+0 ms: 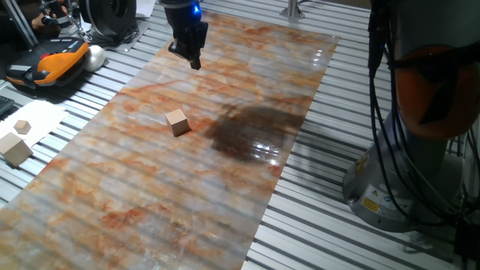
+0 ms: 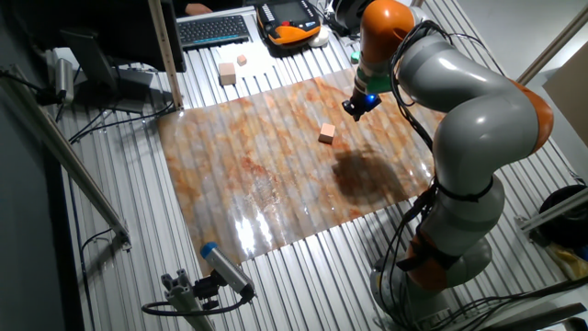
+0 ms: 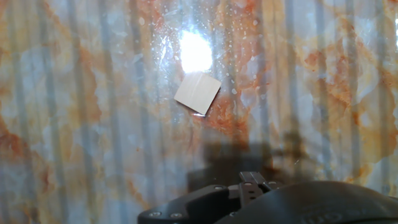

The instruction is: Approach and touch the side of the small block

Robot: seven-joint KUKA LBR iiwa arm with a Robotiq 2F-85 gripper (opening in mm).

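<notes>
The small block (image 1: 178, 121) is a light tan wooden cube resting on the marbled orange-grey sheet (image 1: 150, 210). It also shows in the other fixed view (image 2: 327, 134) and in the hand view (image 3: 197, 93), where it lies ahead of the fingers. My gripper (image 1: 195, 63) hangs above the sheet, just to the right of the block and clear of it. It also shows in the other fixed view (image 2: 353, 109). In the hand view its fingertips (image 3: 252, 180) sit together with nothing between them.
A larger pale wooden block (image 1: 15, 148) and a tinier cube (image 1: 22, 127) on white paper lie off the sheet at the left. An orange-black device (image 1: 52, 64) sits at the far left. A dark patch (image 1: 251, 131) marks the sheet. The robot base (image 1: 420, 150) stands at the right.
</notes>
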